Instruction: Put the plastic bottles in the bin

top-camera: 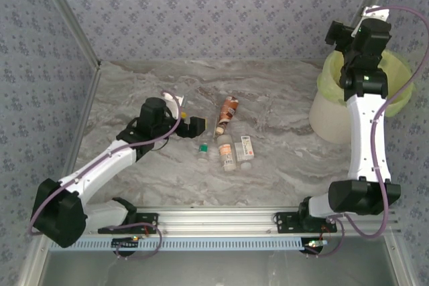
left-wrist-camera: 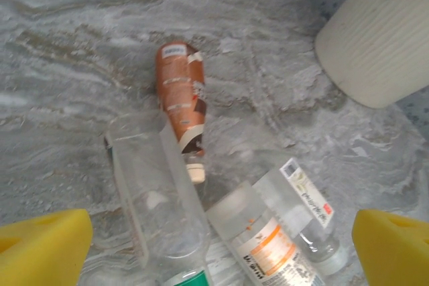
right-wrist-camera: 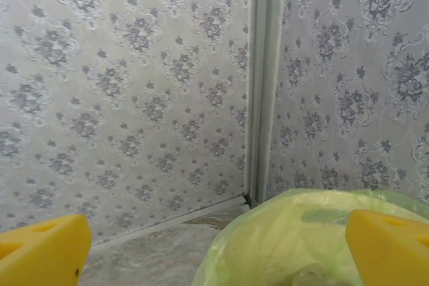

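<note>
Several plastic bottles lie close together mid-table: a brown-orange one (top-camera: 228, 113) (left-wrist-camera: 179, 102), a clear one with a green label (top-camera: 202, 150) (left-wrist-camera: 157, 199), one with an orange label (top-camera: 226, 152) (left-wrist-camera: 268, 246) and one with a white label (top-camera: 245, 149) (left-wrist-camera: 305, 199). My left gripper (top-camera: 188, 123) (left-wrist-camera: 218, 252) hovers open just left of them, its yellow pads (left-wrist-camera: 43, 246) wide apart with the bottles showing between and beyond them. The bin (top-camera: 332, 115) (left-wrist-camera: 375, 38), lined with a lime-green bag (right-wrist-camera: 315, 239), stands at the right. Above it my right gripper (top-camera: 358, 28) (right-wrist-camera: 214, 252) is open and holds nothing.
Patterned walls close the table at the back and sides, with a corner post (right-wrist-camera: 261, 78) just behind the bin. A metal rail (top-camera: 221, 219) runs along the near edge by the arm bases. Bare marble surface (top-camera: 134, 85) lies to the left and behind the bottles.
</note>
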Robot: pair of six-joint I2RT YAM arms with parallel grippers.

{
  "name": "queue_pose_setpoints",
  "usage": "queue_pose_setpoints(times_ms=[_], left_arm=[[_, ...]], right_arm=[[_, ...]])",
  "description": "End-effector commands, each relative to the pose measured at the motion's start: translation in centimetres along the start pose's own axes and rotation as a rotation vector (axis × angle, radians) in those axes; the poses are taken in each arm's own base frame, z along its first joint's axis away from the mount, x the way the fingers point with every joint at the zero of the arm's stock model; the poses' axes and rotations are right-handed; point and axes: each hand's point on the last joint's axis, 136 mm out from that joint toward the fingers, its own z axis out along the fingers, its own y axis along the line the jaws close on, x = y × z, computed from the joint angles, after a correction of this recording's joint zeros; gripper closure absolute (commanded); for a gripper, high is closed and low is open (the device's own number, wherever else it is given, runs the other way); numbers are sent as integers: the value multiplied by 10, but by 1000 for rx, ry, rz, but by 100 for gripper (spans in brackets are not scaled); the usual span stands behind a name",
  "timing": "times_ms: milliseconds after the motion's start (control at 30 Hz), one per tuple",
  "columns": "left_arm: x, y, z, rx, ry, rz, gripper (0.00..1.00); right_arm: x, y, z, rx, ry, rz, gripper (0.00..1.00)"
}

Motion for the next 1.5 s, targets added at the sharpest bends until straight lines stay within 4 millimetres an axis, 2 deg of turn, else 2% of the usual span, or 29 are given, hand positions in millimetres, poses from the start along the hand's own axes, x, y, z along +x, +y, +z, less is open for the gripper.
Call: queue_pose_setpoints(times_ms=[0,133,433,567,767,933,1100,1300,1467], left_arm=[[-18,6,-1,-51,-29,-54,1],[-16,13,5,-85,-18,-104,0],[-6,26,15,-138,20,-196,1],[-1,29,16,-148,33,-230,1],[11,20,20,-94,82,-288,1],[39,34,12,-272,144,-314,1],[68,29,9,-379,232,-258,0],[108,17,19,-461,343,-133,1],[122,12,30,-557,376,-26,5]], right_arm=[[2,9,-12,-65,9,36,0],[9,17,-22,-110,27,79,0],[34,52,-57,-273,84,125,0],[53,73,-73,-344,118,128,0],[86,103,-95,-437,178,163,0],[119,119,-107,-460,239,189,0],[152,120,-109,-427,299,204,0],[161,119,-107,-408,311,221,0],[162,117,-107,-397,316,218,0]])
